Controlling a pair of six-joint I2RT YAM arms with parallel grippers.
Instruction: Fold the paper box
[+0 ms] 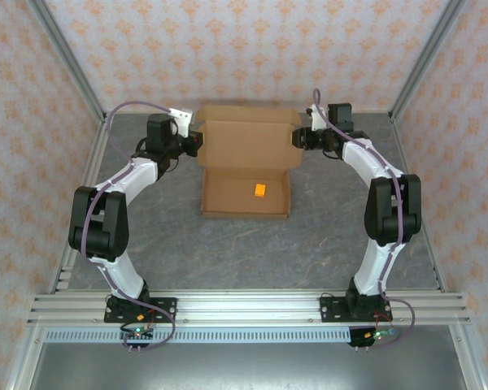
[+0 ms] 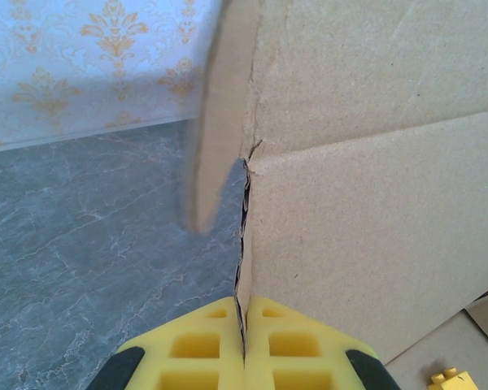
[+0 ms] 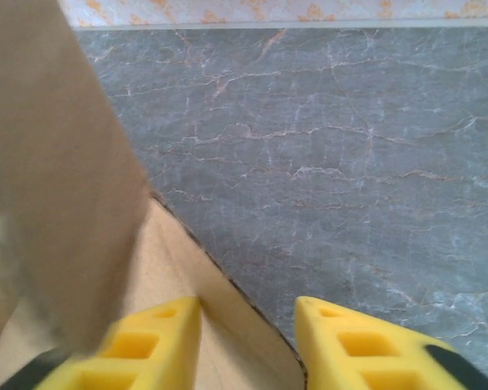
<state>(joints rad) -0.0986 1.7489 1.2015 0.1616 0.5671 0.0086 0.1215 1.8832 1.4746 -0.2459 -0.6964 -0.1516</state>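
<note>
The box [image 1: 248, 146] is set toward the far side of the bench [image 1: 252, 252]. Its back panel is raised and an orange block [image 1: 260, 190] lies in its tray. Its left edge is pinched between the closed fingers of the left claw [image 2: 244, 325]. The right claw [image 3: 248, 317] is held open at the box's right edge, and a cardboard edge is seen between its parted fingers.

Bright, even, diffuse light, with soft shadows. In the left wrist view the paper box [image 2: 374, 187] has a blurred edge flap that casts a faint shadow on the grey worktop [image 2: 81, 244]. In the right wrist view the near cardboard is smeared, while the worktop veins are sharp.
</note>
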